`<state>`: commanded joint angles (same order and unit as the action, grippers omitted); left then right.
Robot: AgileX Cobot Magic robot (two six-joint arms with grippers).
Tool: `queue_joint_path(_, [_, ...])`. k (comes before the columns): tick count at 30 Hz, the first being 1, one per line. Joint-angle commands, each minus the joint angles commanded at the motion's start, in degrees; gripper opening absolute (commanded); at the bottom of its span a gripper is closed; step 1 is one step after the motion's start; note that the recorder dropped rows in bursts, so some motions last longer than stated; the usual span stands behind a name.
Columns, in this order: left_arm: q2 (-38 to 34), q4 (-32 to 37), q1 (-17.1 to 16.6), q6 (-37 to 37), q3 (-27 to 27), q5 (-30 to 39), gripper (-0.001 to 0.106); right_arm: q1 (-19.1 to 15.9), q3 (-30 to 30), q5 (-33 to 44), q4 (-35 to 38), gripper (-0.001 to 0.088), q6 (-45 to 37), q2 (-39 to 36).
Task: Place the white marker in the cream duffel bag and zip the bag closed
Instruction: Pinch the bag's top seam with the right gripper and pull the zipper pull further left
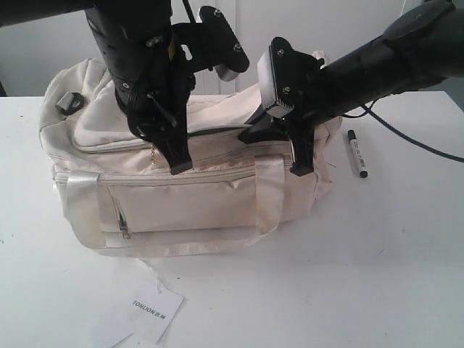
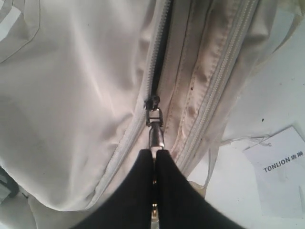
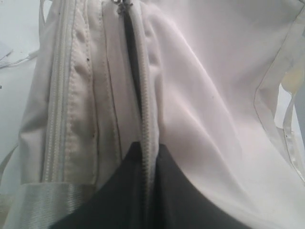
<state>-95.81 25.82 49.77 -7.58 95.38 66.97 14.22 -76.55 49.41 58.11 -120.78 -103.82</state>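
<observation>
While the white marker (image 1: 357, 154) lies untouched on the counter (image 1: 384, 254) just right of the cream duffel bag (image 1: 196, 199), the left gripper (image 2: 155, 152) is clenched on the zipper pull (image 2: 155, 130). The right gripper (image 3: 147, 147) pinches the bag's zip seam. Both arms crowd the bag's top. A paper tag (image 1: 148, 313) lies near the front edge, and open counter surrounds the marker.

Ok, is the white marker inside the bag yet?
No, the white marker lies on the table beside the cream duffel bag, outside it.
</observation>
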Motion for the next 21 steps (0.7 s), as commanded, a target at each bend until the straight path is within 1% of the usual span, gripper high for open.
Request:
queue_joint_path(4, [0.00,0.46,0.00,0.00,0.00,1.43,0.000,0.00,0.00,0.10,0.00,0.0000,0.66,0.00])
queue_joint_path(21, [3.23,2.51,0.00,-0.11,0.00,2.04,0.000,0.00,0.00,0.24,0.00,0.0000,1.05,0.00])
